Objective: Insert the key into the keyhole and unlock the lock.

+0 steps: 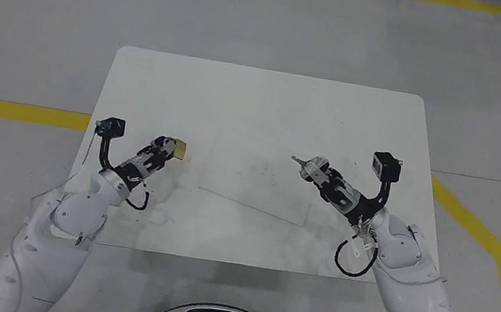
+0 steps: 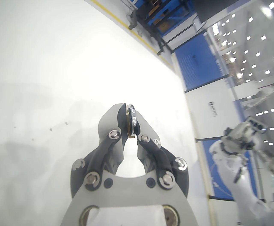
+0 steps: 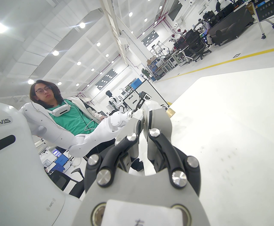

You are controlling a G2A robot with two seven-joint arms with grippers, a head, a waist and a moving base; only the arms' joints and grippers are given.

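My left gripper is over the left part of the white table, shut on a brass padlock. In the left wrist view the padlock sits edge-on between the closed fingers, its silver shackle side showing. My right gripper is over the right part of the table, shut on a small silver key whose tip points toward the padlock. A wide gap separates key and lock. In the right wrist view the gripper is closed, the key is mostly hidden, and the padlock shows beyond it.
A faint outline of a clear sheet lies on the table between the arms. The table's far half is bare white surface. A yellow floor line runs past the table's left side.
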